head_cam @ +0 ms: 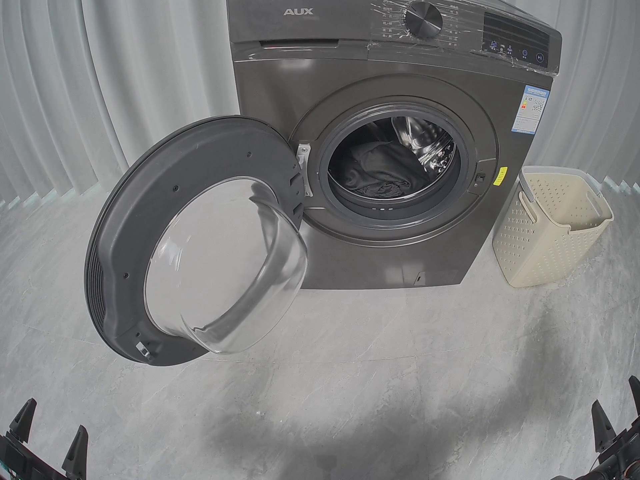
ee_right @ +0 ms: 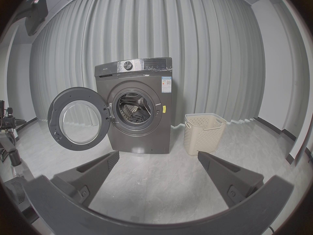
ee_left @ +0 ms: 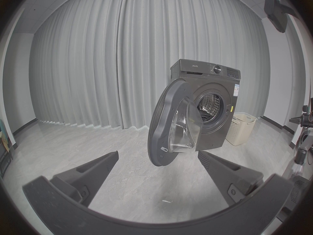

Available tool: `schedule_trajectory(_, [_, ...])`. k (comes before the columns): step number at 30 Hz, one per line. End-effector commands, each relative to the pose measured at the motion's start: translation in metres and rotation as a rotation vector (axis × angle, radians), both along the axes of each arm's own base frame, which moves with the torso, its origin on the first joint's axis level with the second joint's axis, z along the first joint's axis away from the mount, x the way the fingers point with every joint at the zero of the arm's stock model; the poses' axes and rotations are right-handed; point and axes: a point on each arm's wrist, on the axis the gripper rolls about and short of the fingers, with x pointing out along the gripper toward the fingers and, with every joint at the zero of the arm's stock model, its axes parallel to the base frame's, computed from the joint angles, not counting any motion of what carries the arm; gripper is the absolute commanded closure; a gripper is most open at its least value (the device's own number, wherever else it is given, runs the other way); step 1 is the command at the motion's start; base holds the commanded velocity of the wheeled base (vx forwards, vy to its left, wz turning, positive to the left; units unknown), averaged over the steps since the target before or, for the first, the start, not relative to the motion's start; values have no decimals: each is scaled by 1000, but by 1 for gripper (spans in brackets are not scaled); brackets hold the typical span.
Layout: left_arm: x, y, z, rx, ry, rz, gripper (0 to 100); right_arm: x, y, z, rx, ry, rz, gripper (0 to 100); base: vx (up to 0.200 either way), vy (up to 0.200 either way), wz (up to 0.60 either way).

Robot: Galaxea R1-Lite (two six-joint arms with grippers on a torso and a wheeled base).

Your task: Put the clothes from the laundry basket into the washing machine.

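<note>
A grey washing machine (head_cam: 393, 68) stands ahead with its round door (head_cam: 193, 241) swung wide open to the left. Dark clothes (head_cam: 380, 168) lie inside the drum. Right of the machine stands a cream laundry basket (head_cam: 550, 225), and no clothes show inside it. My left gripper (head_cam: 50, 435) is low at the near left, open and holding nothing. My right gripper (head_cam: 620, 411) is low at the near right, also open with nothing between its fingers. The machine (ee_right: 137, 105), the basket (ee_right: 203, 133) and the dark clothes (ee_right: 138, 116) are well beyond the right gripper (ee_right: 158, 155).
Pale marble-look floor (head_cam: 373, 381) spreads between me and the machine. A grey curtain (head_cam: 107, 68) hangs behind. The open door (ee_left: 169, 124) juts out over the floor on the left side.
</note>
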Motion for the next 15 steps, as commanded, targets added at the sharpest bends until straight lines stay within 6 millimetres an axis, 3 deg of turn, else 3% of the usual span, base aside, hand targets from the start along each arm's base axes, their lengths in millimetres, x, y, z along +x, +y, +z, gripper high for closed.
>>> schedule_trajectory(1, [0, 0, -5, -2, 2, 2, 0, 0, 0, -5, 0, 3, 1, 0, 0, 0, 0])
schedule_trajectory(7, [0, 0, -5, 28, 0, -2, 0, 0, 0, -5, 0, 3, 1, 0, 0, 0, 0])
schedule_trajectory(9, [-3, 0, 11, 3, -57, -5, 0, 0, 0, -5, 0, 3, 1, 0, 0, 0, 0])
schedule_trajectory(10, [-9, -1, 43, -11, -130, -8, 0, 0, 0, -5, 0, 3, 1, 0, 0, 0, 0])
schedule_trajectory(11, [-10, 0, 61, -14, -153, -16, 0, 0, 0, -5, 0, 3, 1, 0, 0, 0, 0])
schedule_trajectory(14, [-5, 0, 82, -13, -133, -32, 0, 0, 0, -5, 0, 3, 1, 0, 0, 0, 0])
schedule_trajectory(15, [7, 0, 89, -13, -76, -59, 0, 0, 0, -5, 0, 3, 1, 0, 0, 0, 0])
